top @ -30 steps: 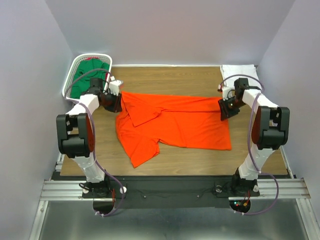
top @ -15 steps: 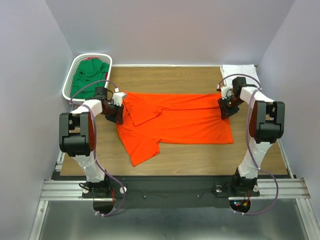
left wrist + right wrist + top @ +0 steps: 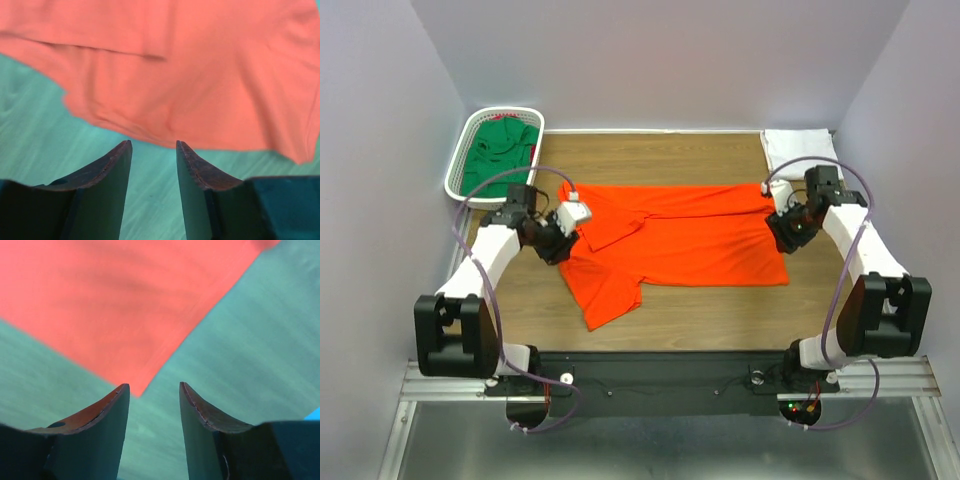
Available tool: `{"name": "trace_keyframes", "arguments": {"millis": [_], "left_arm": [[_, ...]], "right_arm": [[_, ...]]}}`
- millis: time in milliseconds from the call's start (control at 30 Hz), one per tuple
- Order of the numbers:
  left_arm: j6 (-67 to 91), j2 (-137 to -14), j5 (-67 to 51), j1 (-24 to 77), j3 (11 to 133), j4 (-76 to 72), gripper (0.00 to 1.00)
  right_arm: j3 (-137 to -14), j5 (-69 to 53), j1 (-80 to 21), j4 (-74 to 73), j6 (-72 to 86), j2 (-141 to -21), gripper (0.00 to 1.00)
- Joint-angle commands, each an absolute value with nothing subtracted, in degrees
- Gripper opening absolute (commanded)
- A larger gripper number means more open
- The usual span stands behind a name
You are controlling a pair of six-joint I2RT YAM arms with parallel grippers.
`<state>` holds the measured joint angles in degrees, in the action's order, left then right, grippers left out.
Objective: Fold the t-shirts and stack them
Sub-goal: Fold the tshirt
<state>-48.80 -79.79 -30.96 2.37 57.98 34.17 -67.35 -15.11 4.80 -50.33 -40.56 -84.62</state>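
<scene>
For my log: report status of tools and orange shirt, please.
Left tool open, empty. Right tool open, empty. Orange t-shirt lies on table, partly folded. No obstacle near it.

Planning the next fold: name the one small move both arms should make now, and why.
Probably advance both and close on the edges of the orange-red t-shirt. The left gripper and right gripper stand open and empty, each just short of the cloth: left at a side edge, right at a corner. The shirt lies only partly folded.
</scene>
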Motion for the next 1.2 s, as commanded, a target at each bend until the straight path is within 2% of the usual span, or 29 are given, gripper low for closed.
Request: {"name": "trace_keyframes", "arguments": {"millis": [0,167,633,733,967,1100,1133,1167], "left_arm": [[-59.23,-74.28,-24.46,7.81,48.18,37.01,0.53],[-58.98,-71.63,-21.27,14.49,41.84,34.1,0.55],[-58.8,-74.53,-20.21,16.43,41.66,32.17,0.56],[-58.97,-75.06,-19.78,18.45,41.22,31.12,0.57],[-57.3,-78.91,-15.03,21.09,37.62,24.79,0.57],[-57.57,-79.89,-13.89,21.18,36.3,24.87,0.49],[-57.83,-79.98,-13.54,21.09,36.21,25.4,0.45],[-57.83,-79.81,-13.54,21.09,36.21,25.84,0.32]], "right_arm": [[-60.31,-12.57,4.05,-53.09,-46.84,-82.8,0.49],[-54.33,-10.38,1.59,-49.23,-47.02,-80.51,0.47],[-44.13,-2.82,-3.34,-38.33,-48.43,-81.56,0.43],[-42.54,-1.85,-3.43,-36.74,-48.69,-82.0,0.38],[-42.54,-1.76,-3.43,-36.03,-47.9,-82.97,0.13],[-43.07,-1.5,-3.52,-36.12,-47.64,-82.53,0.03],[-42.98,-1.41,-3.52,-36.21,-47.64,-82.27,0.01],[-43.07,-1.23,-3.43,-36.3,-47.55,-81.83,0.0]]}}
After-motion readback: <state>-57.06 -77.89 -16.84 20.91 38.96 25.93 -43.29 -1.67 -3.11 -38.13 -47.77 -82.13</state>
